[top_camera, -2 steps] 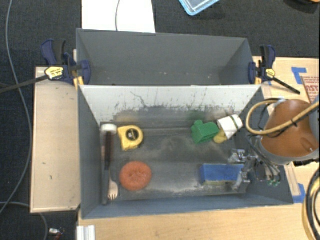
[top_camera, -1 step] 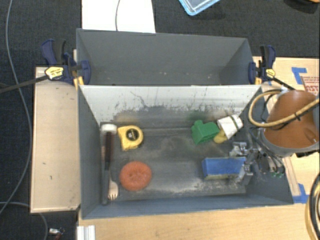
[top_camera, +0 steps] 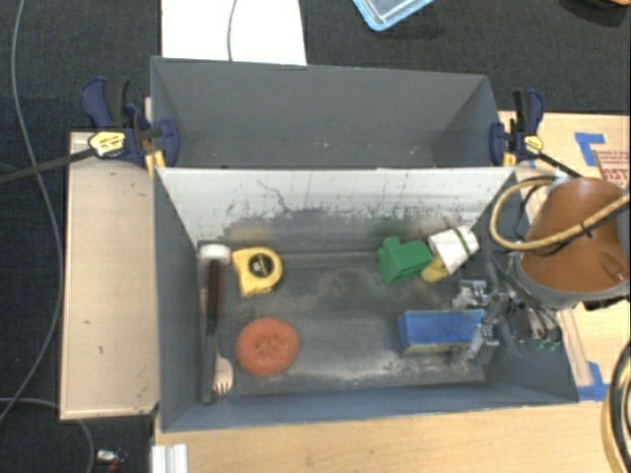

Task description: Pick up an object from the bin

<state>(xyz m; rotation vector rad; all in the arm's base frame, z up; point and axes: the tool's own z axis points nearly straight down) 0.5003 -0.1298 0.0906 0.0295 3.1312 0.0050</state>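
My gripper [top_camera: 480, 313] is low in the bin's right part, right at the right end of a blue rectangular block [top_camera: 434, 330] that lies on the floor. Whether the fingers are around the block cannot be made out. Just behind the gripper lie a white and yellow piece [top_camera: 449, 249] and a green block [top_camera: 401, 259].
On the left of the bin lie a yellow tape measure [top_camera: 256, 269], an orange round sponge-like disc [top_camera: 267, 347] and a long dark-handled brush [top_camera: 212, 313] along the left wall. The arm with its orange cover and cables hangs over the right rim.
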